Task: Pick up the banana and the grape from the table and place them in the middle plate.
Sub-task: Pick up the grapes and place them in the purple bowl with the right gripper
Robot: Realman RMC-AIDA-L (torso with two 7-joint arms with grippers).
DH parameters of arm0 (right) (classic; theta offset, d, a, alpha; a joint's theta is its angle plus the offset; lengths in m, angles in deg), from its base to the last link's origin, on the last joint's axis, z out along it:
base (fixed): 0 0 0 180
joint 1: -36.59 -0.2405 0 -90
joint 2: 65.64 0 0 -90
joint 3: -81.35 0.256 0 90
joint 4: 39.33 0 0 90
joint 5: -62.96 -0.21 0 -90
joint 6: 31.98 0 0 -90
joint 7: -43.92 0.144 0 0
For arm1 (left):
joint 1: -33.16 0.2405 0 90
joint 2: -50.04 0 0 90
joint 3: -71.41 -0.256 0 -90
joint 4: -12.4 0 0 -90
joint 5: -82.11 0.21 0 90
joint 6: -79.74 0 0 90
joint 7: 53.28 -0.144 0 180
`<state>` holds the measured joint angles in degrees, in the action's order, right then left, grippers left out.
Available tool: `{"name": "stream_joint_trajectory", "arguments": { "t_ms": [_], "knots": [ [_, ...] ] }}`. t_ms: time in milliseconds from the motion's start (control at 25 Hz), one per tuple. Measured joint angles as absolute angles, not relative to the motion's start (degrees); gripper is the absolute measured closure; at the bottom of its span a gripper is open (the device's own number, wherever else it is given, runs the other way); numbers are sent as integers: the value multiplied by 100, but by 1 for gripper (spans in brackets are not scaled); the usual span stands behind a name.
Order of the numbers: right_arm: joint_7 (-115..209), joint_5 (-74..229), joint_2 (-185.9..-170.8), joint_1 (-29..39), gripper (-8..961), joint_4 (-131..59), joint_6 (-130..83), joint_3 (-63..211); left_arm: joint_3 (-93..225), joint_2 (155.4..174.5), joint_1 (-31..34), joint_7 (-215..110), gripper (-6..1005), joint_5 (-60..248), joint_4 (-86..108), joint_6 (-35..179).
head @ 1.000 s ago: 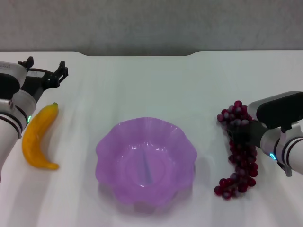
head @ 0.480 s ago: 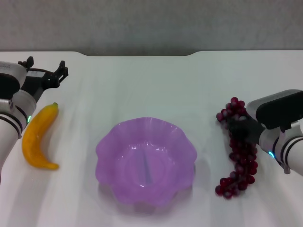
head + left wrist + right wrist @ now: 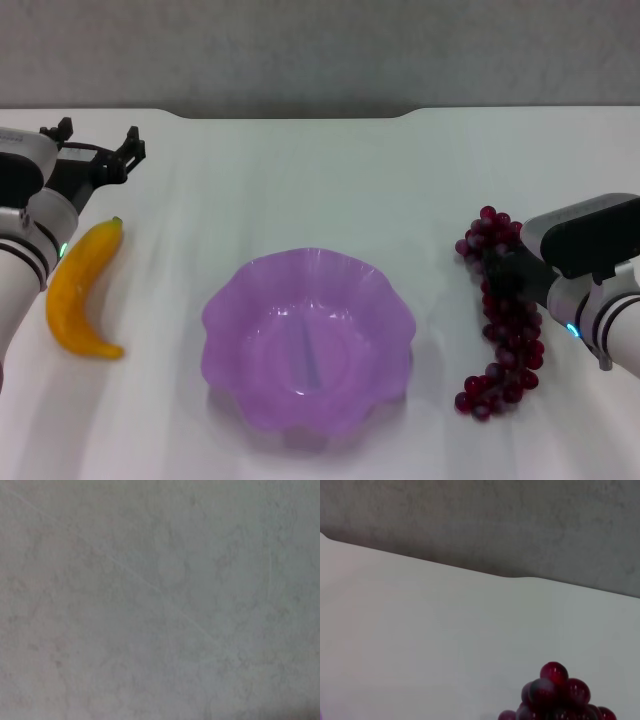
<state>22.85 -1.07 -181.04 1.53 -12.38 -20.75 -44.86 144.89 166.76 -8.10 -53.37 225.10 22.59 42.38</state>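
Note:
The orange-yellow banana [image 3: 80, 290] lies on the white table [image 3: 300, 180] at the left. Beyond its stem end hovers my left gripper [image 3: 98, 142], open and empty. The translucent purple middle plate [image 3: 225, 310] sits in the centre with nothing in it. At the right, the long bunch of dark red grape [image 3: 510, 345] lies on the table. My right gripper [image 3: 505, 272] is shut on its upper part, dark fingers among the berries. The top of the grape [image 3: 555, 690] shows in the right wrist view. The left wrist view holds only a grey surface.
A grey wall [image 3: 320, 50] runs behind the table's rounded far edge. Bare tabletop lies between the plate and each fruit, and also beyond the plate.
The upper end of the grape bunch has shifted slightly left and up at the right gripper. The lower end has stayed on the table. The left arm and banana have not moved.

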Motion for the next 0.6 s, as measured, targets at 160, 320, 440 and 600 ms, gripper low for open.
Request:
{"name": "stream_joint_trajectory", "arguments": {
  "t_ms": [160, 320, 440, 600],
  "knots": [
    [2289, -102, -18104, 153, 706, -1258, -2070, -4486, 14489, 16677, -821, -5337, 103, 22510, 2259, 4239],
    [2290, -102, -18104, 153, 730, -1262, -2061, -4486, 14489, 16682, -823, -5337, 103, 22510, 2259, 4238],
    [2291, -102, -18105, 153, 733, -1269, -2053, -4486, 14489, 16684, -828, -5337, 103, 22510, 2259, 4238],
    [2292, -102, -18105, 153, 737, -1277, -2040, -4486, 14489, 16685, -832, -5336, 103, 22510, 2259, 4238]
  ]
}}
